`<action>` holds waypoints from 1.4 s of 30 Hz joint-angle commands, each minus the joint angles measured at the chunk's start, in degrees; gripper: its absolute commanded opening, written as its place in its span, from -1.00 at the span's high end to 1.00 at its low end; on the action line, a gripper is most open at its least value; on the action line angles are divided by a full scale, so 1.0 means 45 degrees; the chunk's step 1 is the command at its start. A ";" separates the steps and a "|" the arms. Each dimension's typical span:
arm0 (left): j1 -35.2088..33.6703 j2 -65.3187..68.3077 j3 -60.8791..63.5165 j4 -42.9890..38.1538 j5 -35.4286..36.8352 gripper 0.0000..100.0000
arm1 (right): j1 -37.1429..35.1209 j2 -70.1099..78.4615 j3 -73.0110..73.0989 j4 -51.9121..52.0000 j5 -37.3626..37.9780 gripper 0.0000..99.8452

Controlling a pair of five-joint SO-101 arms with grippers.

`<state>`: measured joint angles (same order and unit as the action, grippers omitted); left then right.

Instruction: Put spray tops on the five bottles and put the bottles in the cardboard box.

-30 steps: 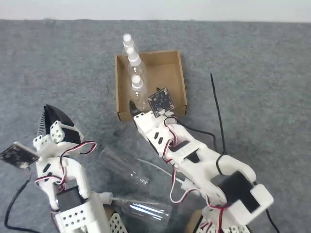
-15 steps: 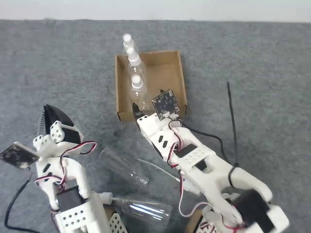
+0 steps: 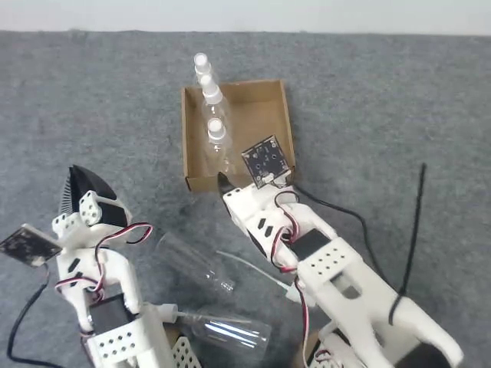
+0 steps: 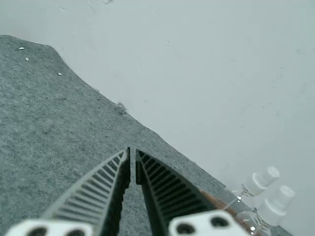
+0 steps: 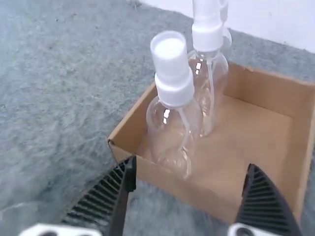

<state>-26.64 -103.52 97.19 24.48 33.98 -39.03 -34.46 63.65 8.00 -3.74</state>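
Two arms over grey carpet (image 3: 399, 100). Right gripper (image 5: 192, 171) is spread wide with nothing in it, just short of the near wall of the cardboard box (image 3: 288, 126). Left gripper (image 4: 133, 156) is pinched closed, empty, well away from it. Three capped bottles (image 3: 217, 146) stand inside along one wall; two loose bottles (image 3: 188, 259) lie on the carpet between the arms.

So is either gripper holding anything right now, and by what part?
Nothing is held. The right gripper is open by the cardboard box; the left gripper is shut empty.
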 commanded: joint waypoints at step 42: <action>-0.1387 -0.0195 -0.0147 -0.0469 0.0020 0.97 | -0.3057 -0.7355 -0.0977 0.8840 0.2325 0.43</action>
<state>-32.88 -103.52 97.19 24.48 33.98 -51.08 -65.85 63.30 47.21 5.32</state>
